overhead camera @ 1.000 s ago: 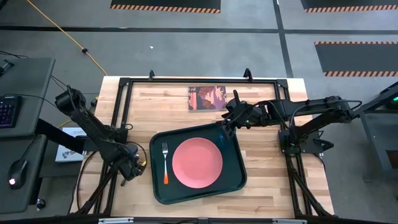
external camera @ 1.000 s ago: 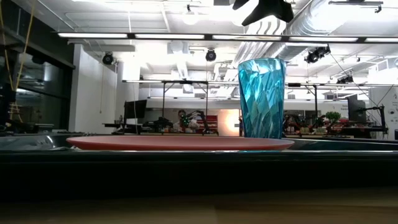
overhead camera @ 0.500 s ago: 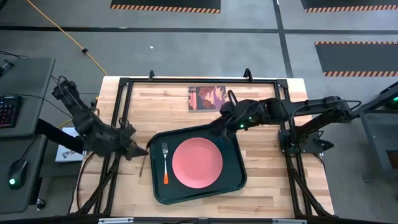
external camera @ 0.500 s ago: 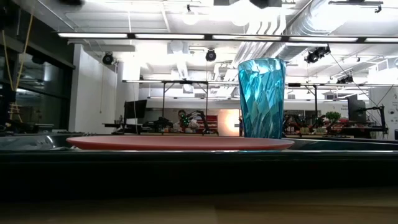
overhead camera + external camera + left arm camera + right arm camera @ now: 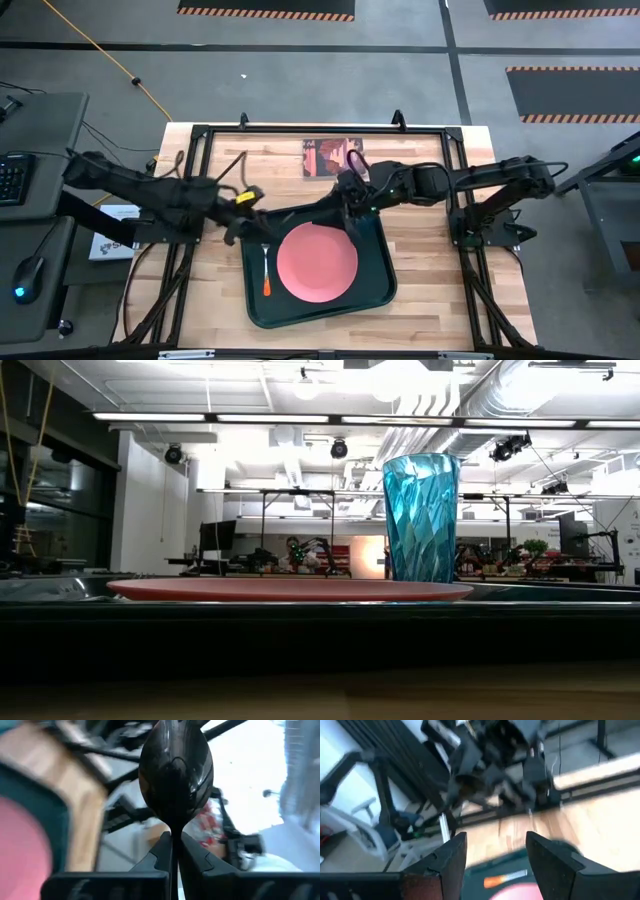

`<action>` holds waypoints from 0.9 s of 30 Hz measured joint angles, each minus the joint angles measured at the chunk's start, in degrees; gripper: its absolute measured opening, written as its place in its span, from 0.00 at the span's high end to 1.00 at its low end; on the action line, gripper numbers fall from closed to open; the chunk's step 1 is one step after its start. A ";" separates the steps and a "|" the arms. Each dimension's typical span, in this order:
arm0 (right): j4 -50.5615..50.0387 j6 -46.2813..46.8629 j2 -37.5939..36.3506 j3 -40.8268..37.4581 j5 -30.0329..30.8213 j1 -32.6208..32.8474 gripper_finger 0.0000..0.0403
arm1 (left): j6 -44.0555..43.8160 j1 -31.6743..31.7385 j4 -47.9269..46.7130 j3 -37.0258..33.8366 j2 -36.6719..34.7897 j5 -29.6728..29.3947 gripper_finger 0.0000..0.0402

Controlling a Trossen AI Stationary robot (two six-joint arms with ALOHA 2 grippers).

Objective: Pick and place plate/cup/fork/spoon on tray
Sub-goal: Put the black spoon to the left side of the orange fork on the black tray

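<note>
Gripping the spoon (image 5: 175,770) by its thin neck, my left gripper (image 5: 172,840) has both fingers pressed on the metal, and the oval bowl stands out in front of them. In the high view this gripper (image 5: 243,203) hangs above the far left corner of the tray (image 5: 388,262), which lies in the middle of the bench, closer to the near edge.

I judge the spoon to be light, stiff and smooth. The polished steel can slip or turn between the pads, so a hold on the neck or on the flat handle seems safer to me than one on the rounded bowl. It will not break if it drops, but it may bounce.

On the tray lie the plate (image 5: 317,262) in the centre and the fork (image 5: 266,270) beside it, on the side of the left edge of the bench. The low view shows the cup (image 5: 421,518) standing upright behind the plate.

The right gripper (image 5: 495,852) has its fingers spread, with nothing between them, and it is above the far right part of the tray.

About writing: I can read none. The picture card (image 5: 325,157) at the far edge of the bench shows only a reddish image. A white sheet (image 5: 113,240) beside the left edge has dark print that is too small for me.
</note>
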 joint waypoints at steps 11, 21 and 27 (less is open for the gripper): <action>4.25 0.17 0.14 0.00 -2.74 -0.91 0.51 | -4.68 9.33 27.64 0.00 17.00 18.38 0.99; 2.71 -1.25 0.14 0.00 -7.58 -1.13 0.56 | -5.91 11.82 31.08 0.00 19.67 19.49 0.99; -0.49 -1.20 0.14 0.00 -8.44 -2.73 0.74 | -6.56 12.61 31.39 0.00 19.64 20.92 0.99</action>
